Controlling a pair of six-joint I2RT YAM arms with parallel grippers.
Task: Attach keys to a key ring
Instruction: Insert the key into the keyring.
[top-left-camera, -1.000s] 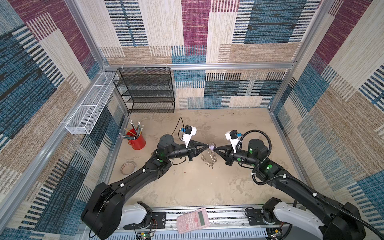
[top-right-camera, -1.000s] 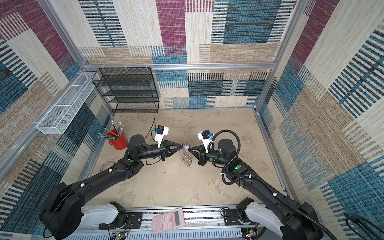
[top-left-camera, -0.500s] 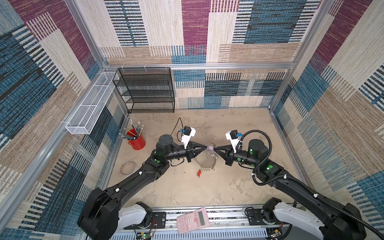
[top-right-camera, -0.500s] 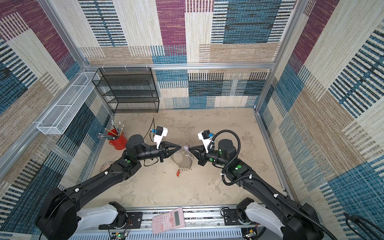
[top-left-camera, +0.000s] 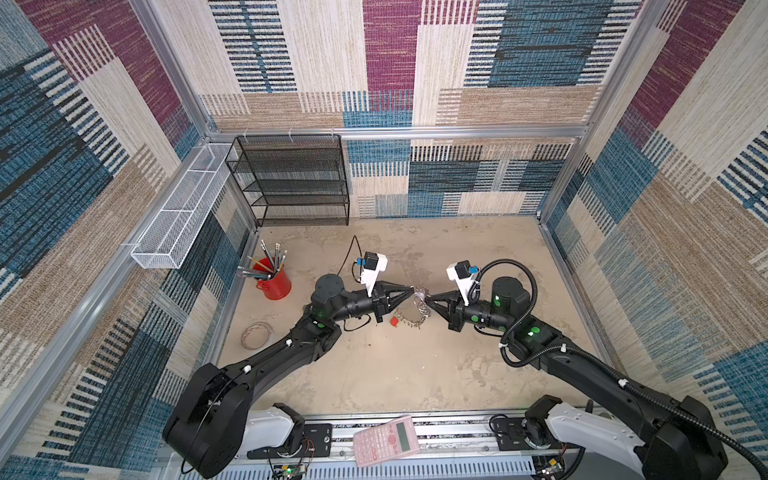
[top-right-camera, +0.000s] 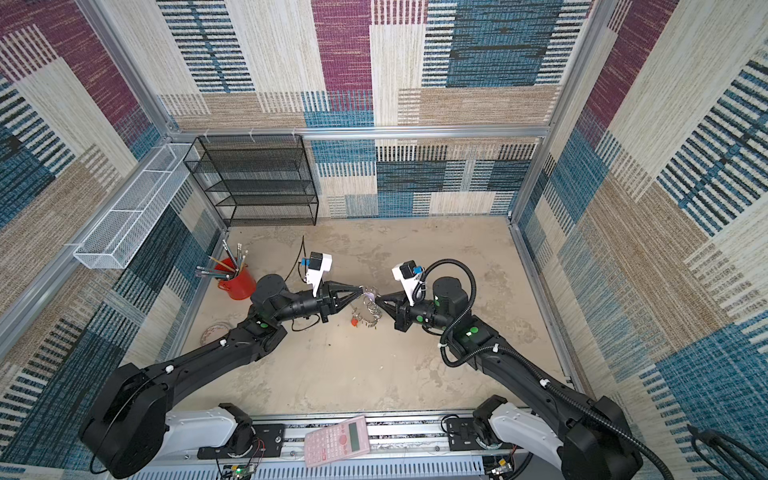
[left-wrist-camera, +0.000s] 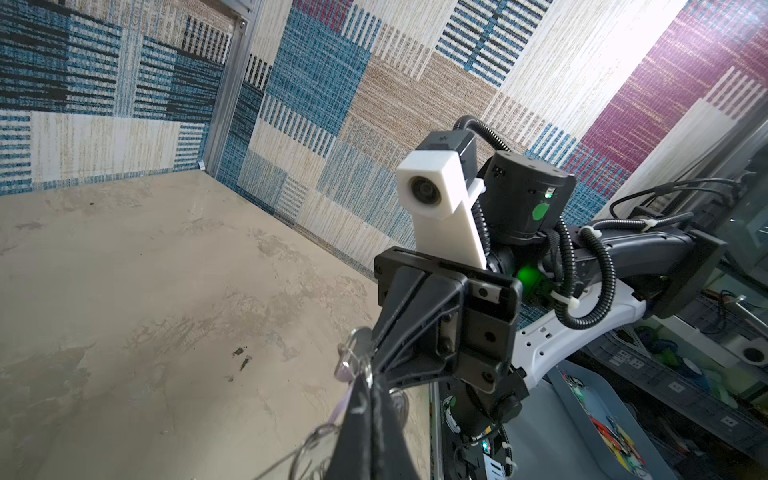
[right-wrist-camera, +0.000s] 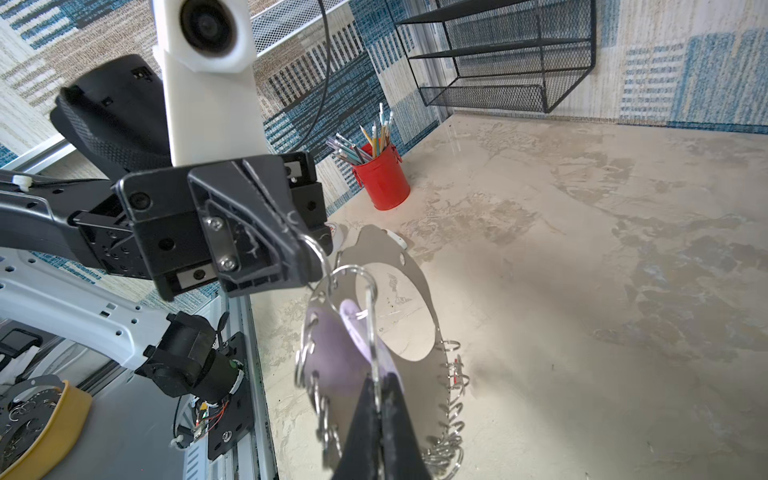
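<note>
We judge the key ring (right-wrist-camera: 376, 249) light and floppy, its wire loops (right-wrist-camera: 453, 345) slippery; left pincer (right-wrist-camera: 307, 253) and right pincer (right-wrist-camera: 379, 411) each pinch one loop.

We see grey key ring (right-wrist-camera: 374, 249) lifted, hanging curved, split rings (right-wrist-camera: 451, 415) along edge; lilac key (right-wrist-camera: 353, 320) at top, red key (top-left-camera: 394, 321) by low end.

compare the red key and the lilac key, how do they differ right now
Head: the red key has a red head, the lilac key a pale lilac one. Height: the red key is low at the key ring's drooping end; the lilac key is raised between the left tool and right tool. Both are small and sit by its rings.
</note>
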